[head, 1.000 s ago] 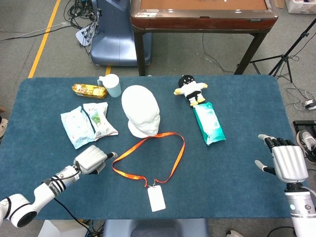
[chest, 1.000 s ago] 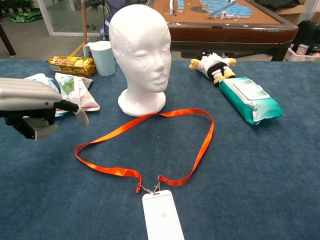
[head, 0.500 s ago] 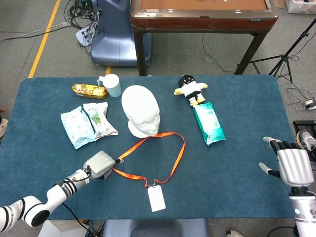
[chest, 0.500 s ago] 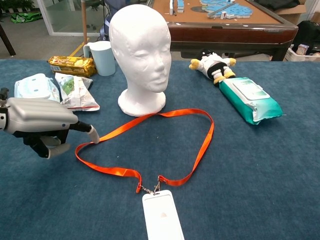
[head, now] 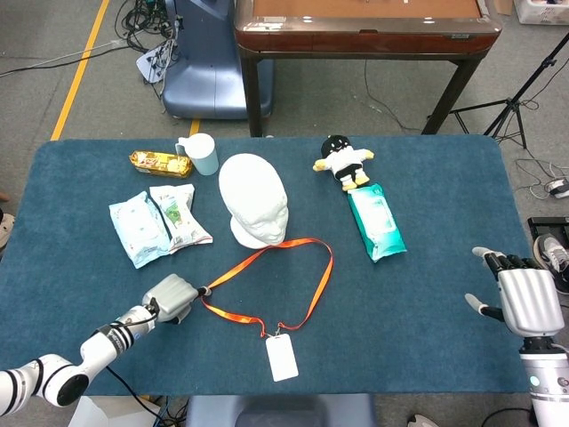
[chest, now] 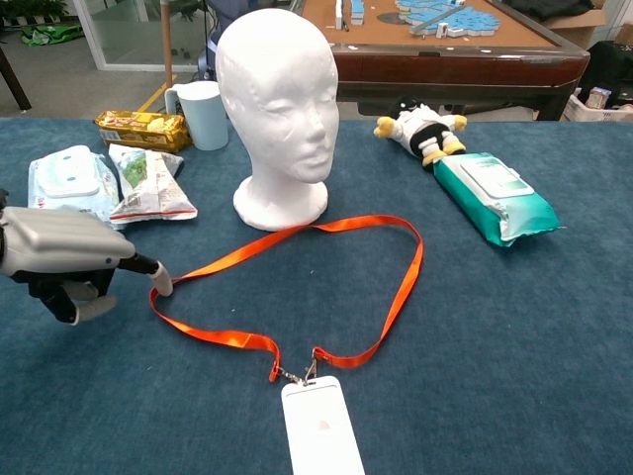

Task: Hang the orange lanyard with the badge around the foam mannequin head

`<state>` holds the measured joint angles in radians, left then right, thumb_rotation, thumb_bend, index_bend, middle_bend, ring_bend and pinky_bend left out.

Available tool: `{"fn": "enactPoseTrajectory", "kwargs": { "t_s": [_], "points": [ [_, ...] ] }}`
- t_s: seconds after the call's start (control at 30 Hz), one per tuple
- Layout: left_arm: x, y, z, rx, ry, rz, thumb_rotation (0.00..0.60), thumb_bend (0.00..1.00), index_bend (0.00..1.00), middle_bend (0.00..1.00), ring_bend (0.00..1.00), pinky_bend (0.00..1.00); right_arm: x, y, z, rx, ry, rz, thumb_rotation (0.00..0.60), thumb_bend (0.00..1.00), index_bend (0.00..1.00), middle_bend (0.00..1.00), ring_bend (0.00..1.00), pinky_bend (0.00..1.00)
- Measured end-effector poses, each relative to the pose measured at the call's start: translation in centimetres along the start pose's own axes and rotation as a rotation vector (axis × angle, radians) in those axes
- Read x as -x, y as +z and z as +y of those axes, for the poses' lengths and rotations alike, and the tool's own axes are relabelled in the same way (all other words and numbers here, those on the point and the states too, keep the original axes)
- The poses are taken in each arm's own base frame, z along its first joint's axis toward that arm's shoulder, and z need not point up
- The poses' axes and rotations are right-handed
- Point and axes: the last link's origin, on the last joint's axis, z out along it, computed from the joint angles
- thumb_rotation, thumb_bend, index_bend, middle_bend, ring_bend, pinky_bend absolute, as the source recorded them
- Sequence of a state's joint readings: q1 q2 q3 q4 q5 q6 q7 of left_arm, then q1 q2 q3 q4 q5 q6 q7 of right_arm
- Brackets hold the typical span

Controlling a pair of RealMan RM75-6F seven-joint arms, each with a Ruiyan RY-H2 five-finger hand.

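Lanyard [chest: 297, 287] flat on table | left robot hand [chest: 59, 259] fingertip at loop's edge, holding nothing | right robot hand [head: 524, 298] spread

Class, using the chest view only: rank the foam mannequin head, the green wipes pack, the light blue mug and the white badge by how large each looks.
1. foam mannequin head
2. green wipes pack
3. white badge, nearest the camera and cut off, so unsure against the pack
4. light blue mug

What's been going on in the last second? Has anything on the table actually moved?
The left hand lowered beside the left bend of the orange lanyard; a fingertip now sits at the strap, though no grip shows. The right hand drifted slightly down and right, holding nothing. The lanyard, badge and foam head lie as before.
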<state>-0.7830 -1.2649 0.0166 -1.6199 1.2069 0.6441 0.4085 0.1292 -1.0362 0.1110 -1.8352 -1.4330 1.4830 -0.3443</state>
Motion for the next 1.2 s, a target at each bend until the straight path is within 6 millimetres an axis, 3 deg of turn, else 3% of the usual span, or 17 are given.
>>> {"fn": "enactPoseTrajectory", "kwargs": {
  "t_s": [0.47, 0.67, 0.83, 1.0, 1.2],
  "points": [
    [1.0, -3.4, -4.1, -0.163, -0.093, -0.012, 0.6, 0.57, 0.19, 0.98, 1.0, 0.81, 0.0, 0.1, -0.5, -0.022, 0.009, 0.001, 0.6, 0.05, 0.3, 0.45, 0.44, 0.46],
    [1.3, -4.7, -4.4, -0.185, -0.128, -0.035, 0.6, 0.55, 0.17, 0.94, 1.0, 0.81, 0.0, -0.1, -0.6, -0.024, 0.013, 0.001, 0.6, 0.05, 0.3, 0.45, 0.45, 0.46],
    [0.7, -4.8, -3.8, -0.166, -0.175, -0.002, 0.6, 0.34, 0.14, 0.83, 0.91, 0.81, 0.0, -0.2, -0.5, -0.023, 0.016, 0.002, 0.6, 0.05, 0.3, 0.45, 0.45, 0.46],
    [-0.4, -4.3, -3.0, -0.139, -0.192, 0.091, 0.6, 0.32, 0.17, 0.83, 0.92, 0.81, -0.1, -0.6, -0.1, -0.01, 0.022, 0.008, 0.6, 0.05, 0.3, 0.45, 0.45, 0.46],
    [-1.1, -2.2, -2.3, -0.143, -0.228, 0.164, 0.6, 0.29, 0.28, 0.86, 0.95, 0.81, -0.2, -1.0, 0.5, 0.004, 0.025, 0.009, 0.6, 0.05, 0.3, 0.45, 0.45, 0.46]
  ]
}}
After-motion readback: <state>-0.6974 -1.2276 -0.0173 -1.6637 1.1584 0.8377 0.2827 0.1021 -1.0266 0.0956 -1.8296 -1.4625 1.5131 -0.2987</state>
